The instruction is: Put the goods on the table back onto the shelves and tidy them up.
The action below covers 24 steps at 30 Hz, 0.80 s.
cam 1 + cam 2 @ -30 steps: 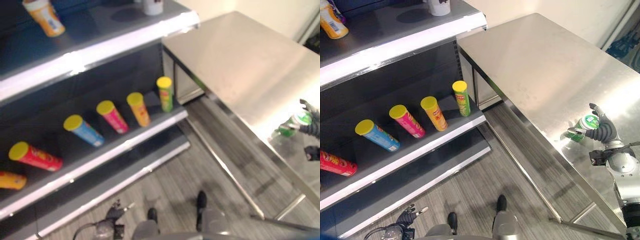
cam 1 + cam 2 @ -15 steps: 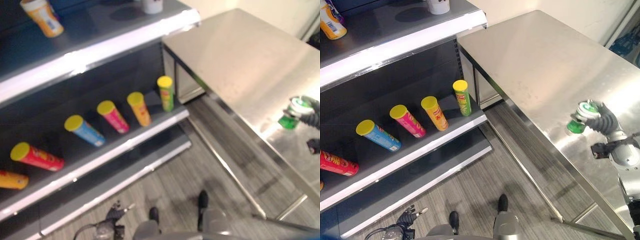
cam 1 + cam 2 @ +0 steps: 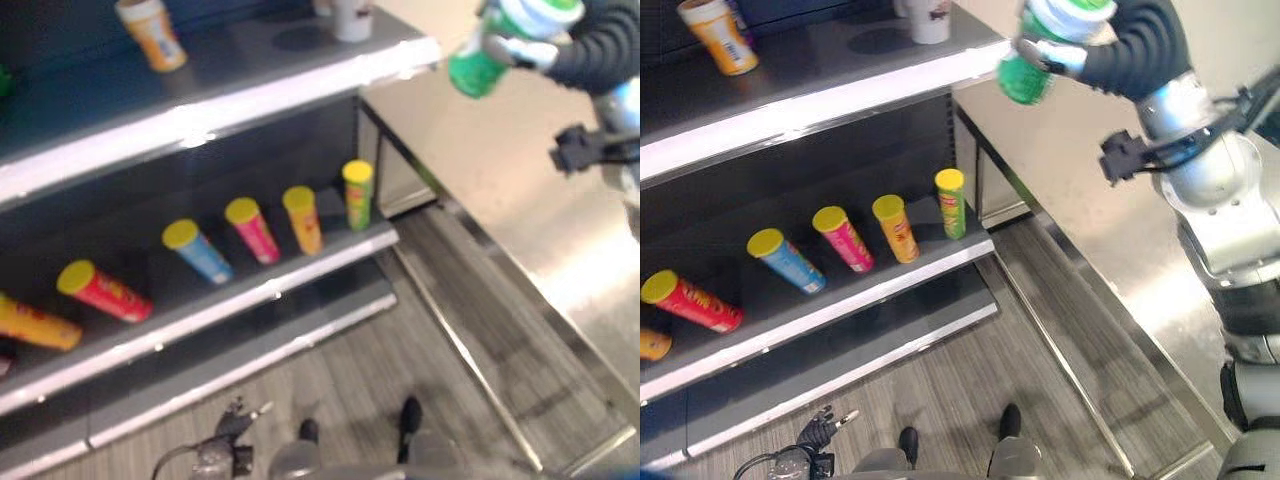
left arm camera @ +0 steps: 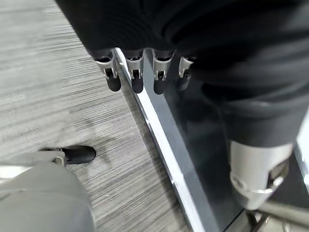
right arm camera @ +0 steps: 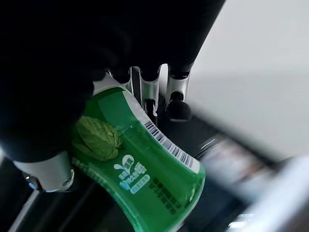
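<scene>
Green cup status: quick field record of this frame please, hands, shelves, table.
held item: green cup, lifted in the air near the upper shelf's end
right hand: right hand, fingers curled round the green cup
left hand: left hand, low by the shelf base, fingers relaxed, holding nothing
upper shelf: upper shelf with an orange cup and a white cup
middle shelf: middle shelf with yellow-lidded tubes standing upright in a row
table: steel table, bare where seen
</scene>
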Motion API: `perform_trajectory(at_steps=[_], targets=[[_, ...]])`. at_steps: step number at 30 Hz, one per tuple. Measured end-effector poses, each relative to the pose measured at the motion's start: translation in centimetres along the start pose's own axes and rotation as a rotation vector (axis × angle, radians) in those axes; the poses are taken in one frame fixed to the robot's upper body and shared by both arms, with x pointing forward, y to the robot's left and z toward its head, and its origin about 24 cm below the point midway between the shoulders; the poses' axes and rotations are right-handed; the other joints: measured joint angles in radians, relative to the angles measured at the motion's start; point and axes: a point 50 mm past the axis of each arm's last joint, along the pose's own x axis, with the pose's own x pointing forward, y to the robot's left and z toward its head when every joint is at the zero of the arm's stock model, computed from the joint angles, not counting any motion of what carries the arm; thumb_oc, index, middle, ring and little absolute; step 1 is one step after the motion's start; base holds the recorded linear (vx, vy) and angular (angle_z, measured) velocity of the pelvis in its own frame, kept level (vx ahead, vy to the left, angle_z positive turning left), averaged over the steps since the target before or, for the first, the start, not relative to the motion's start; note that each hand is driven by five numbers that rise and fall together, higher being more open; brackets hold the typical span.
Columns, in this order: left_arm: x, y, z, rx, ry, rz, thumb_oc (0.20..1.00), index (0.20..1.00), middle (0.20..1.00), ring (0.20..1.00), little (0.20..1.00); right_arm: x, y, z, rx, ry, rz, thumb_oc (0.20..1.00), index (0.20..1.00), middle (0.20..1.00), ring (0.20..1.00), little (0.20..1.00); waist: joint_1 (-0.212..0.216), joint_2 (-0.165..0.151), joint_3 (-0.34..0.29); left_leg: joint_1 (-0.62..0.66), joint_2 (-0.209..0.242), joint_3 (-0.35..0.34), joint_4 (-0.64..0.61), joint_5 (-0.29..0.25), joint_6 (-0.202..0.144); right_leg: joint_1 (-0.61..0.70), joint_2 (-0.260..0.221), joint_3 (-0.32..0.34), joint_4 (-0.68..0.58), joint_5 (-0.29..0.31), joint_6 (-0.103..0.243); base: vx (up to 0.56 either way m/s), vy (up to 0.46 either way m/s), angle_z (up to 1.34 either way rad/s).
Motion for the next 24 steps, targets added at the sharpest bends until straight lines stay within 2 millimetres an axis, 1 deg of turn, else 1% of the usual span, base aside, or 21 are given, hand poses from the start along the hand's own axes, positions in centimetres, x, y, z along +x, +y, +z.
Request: perform_trajectory(at_steps=[1,2,3,4,5,7,8,9,10,11,12,13,14,15,16,17,19,22,24], targets=[[0.0,0.1,0.0,-0.001,-0.001,0.004,1.0,1.0,1.0,1.0,1.0,0.2,0.1,0.2,0.007,-0.011,0.003,0.2,0.2,0.2,0.2,0.2,0.009,-0.007,-0.004,-0.001,0.0,-0.005,-0.001,0.0,0.0,0.001,0.0,-0.005,0.002,-0.002,-0.001,0.03,-0.013,0.33],[-0.1,0.4,-0.3,-0.006,0.012,0.012,1.0,1.0,1.0,1.0,1.0,0.9,0.3,0.3,0.009,-0.021,0.02,0.2,0.2,0.2,0.2,0.2,0.023,-0.016,-0.013,-0.007,-0.002,-0.022,0.001,0.0,0.0,0.004,-0.004,-0.019,0.004,-0.004,-0.004,0.03,-0.013,0.32],[-0.1,0.5,-0.5,-0.017,0.02,0.018,1.0,1.0,1.0,1.0,1.0,1.2,0.4,0.2,0.004,-0.02,0.03,0.2,0.2,0.2,0.2,0.2,0.027,-0.026,-0.019,-0.013,-0.004,-0.031,0.001,0.001,0.0,0.003,-0.008,-0.027,0.009,-0.008,-0.006,0.03,-0.008,0.42],[-0.2,0.6,-0.9,-0.032,0.031,0.023,1.0,1.0,1.0,1.0,1.0,2.0,0.5,-0.2,0.003,-0.013,0.037,0.2,0.2,0.2,0.2,0.2,0.033,-0.03,-0.026,-0.018,-0.01,-0.051,0.0,0.004,0.0,0.009,-0.015,-0.044,0.011,-0.01,-0.004,0.02,-0.013,0.4],[-0.2,0.6,-0.9,-0.034,0.03,0.023,1.0,1.0,1.0,1.0,1.0,2.4,0.4,-0.7,0.001,0.003,0.033,0.2,0.2,0.2,0.2,0.2,0.044,-0.03,-0.029,-0.016,-0.014,-0.059,0.0,0.006,0.001,0.016,-0.019,-0.056,0.01,-0.012,-0.002,0.02,-0.019,0.42],[-0.3,0.8,-1.0,-0.035,0.032,0.029,1.0,1.0,1.0,1.0,1.0,2.8,-0.1,-2.1,0.007,0.06,-0.003,0.2,0.2,0.2,0.2,0.2,0.078,-0.028,-0.038,-0.019,-0.026,-0.089,0.0,0.009,0.003,0.031,-0.031,-0.079,0.017,-0.02,0.005,0.03,-0.025,0.46],[-0.4,0.8,-1.3,-0.047,0.042,0.032,1.0,1.0,1.0,1.0,1.0,3.2,-0.1,-3.0,0.028,0.096,-0.019,0.2,0.2,0.2,0.2,0.2,0.075,-0.028,-0.044,-0.019,-0.032,-0.106,0.001,0.009,0.003,0.04,-0.037,-0.095,0.017,-0.024,0.01,0.04,-0.022,0.43],[-0.4,0.9,-1.4,-0.054,0.047,0.035,1.0,1.0,1.0,1.0,1.0,3.2,-0.1,-3.5,0.033,0.116,-0.022,0.2,0.2,0.2,0.2,0.2,0.09,-0.024,-0.047,-0.021,-0.035,-0.111,0.001,0.01,0.003,0.044,-0.041,-0.104,0.018,-0.026,0.012,0.03,-0.018,0.35],[-0.5,1.0,-1.7,-0.063,0.056,0.041,1.0,1.0,1.0,1.0,1.0,3.2,-0.1,-4.3,0.043,0.154,-0.036,0.2,0.2,0.2,0.2,0.2,0.109,-0.02,-0.051,-0.021,-0.04,-0.121,0.001,0.011,0.003,0.05,-0.046,-0.115,0.018,-0.028,0.015,0.03,-0.018,0.33],[-0.4,1.0,-1.7,-0.066,0.057,0.043,1.0,1.0,1.0,1.0,1.0,3.1,0.0,-5.1,0.052,0.188,-0.044,0.2,0.2,0.2,0.2,0.2,0.112,-0.017,-0.057,-0.027,-0.044,-0.136,0.002,0.012,0.003,0.053,-0.05,-0.128,0.018,-0.031,0.018,0.04,-0.013,0.39],[-0.6,1.2,-2.0,-0.064,0.066,0.048,1.0,1.0,1.0,1.0,1.0,3.1,0.2,-5.8,0.056,0.218,-0.044,0.2,0.2,0.2,0.2,0.2,0.129,-0.012,-0.059,-0.033,-0.049,-0.15,0.003,0.015,0.002,0.057,-0.053,-0.144,0.018,-0.032,0.02,0.04,-0.011,0.43],[-0.6,1.3,-2.2,-0.062,0.073,0.051,1.0,1.0,1.0,1.0,1.0,3.0,0.5,-6.8,0.07,0.261,-0.052,0.2,0.2,0.2,0.2,0.2,0.132,-0.01,-0.061,-0.032,-0.052,-0.163,0.003,0.016,0.002,0.067,-0.056,-0.156,0.016,-0.034,0.022,0.04,-0.006,0.4],[-0.7,1.3,-2.5,-0.058,0.081,0.055,1.0,1.0,1.0,1.0,1.0,2.6,1.0,-8.1,0.084,0.326,-0.054,0.2,0.2,0.2,0.2,0.2,0.149,-0.006,-0.065,-0.031,-0.054,-0.172,0.004,0.016,0.001,0.075,-0.058,-0.168,0.016,-0.037,0.025,0.04,-0.005,0.41],[-0.7,1.3,-2.6,-0.057,0.084,0.054,1.0,1.0,1.0,1.0,1.0,2.2,1.2,-9.2,0.093,0.382,-0.058,0.2,0.2,0.2,0.2,0.2,0.151,-0.005,-0.068,-0.035,-0.058,-0.191,0.005,0.017,0.0,0.082,-0.06,-0.184,0.016,-0.042,0.027,0.04,-0.008,0.28],[-0.7,1.3,-2.6,-0.057,0.084,0.054,1.0,1.0,1.0,1.0,1.0,2.2,1.2,-9.2,0.093,0.383,-0.058,0.2,0.2,0.2,0.2,0.2,0.151,-0.005,-0.068,-0.036,-0.058,-0.191,0.005,0.017,0.0,0.083,-0.06,-0.185,0.016,-0.042,0.026,0.04,-0.007,0.43],[-0.8,1.3,-2.7,-0.054,0.088,0.054,1.0,1.0,1.0,1.0,1.0,1.7,1.3,-10.3,0.098,0.441,-0.071,0.2,0.2,0.2,0.2,0.2,0.168,-0.002,-0.073,-0.047,-0.065,-0.214,0.006,0.02,0.0,0.086,-0.066,-0.21,0.018,-0.047,0.03,0.04,-0.001,0.34],[-0.8,1.2,-2.8,-0.048,0.092,0.05,1.0,1.0,1.0,1.0,1.0,1.0,1.5,-11.7,0.111,0.515,-0.09,0.2,0.2,0.2,0.2,0.2,0.191,0.001,-0.075,-0.052,-0.07,-0.221,0.006,0.023,0.0,0.088,-0.069,-0.22,0.017,-0.047,0.03,0.03,0.006,0.26],[-0.8,1.2,-2.7,-0.046,0.088,0.05,1.0,1.0,1.0,1.0,1.0,0.0,2.1,-13.5,0.118,0.625,-0.101,0.2,0.2,0.2,0.2,0.2,0.208,0.002,-0.075,-0.053,-0.077,-0.248,0.007,0.024,-0.001,0.105,-0.073,-0.247,0.016,-0.052,0.036,0.03,0.01,0.22],[-0.8,1.0,-2.7,-0.031,0.089,0.039,1.0,1.0,1.0,1.0,1.0,0.0,2.0,-13.6,0.107,0.635,-0.111,0.2,0.2,0.2,0.2,0.2,0.22,0.005,-0.078,-0.058,-0.082,-0.258,0.007,0.026,-0.003,0.106,-0.078,-0.259,0.017,-0.054,0.038,0.03,0.013,0.19]])
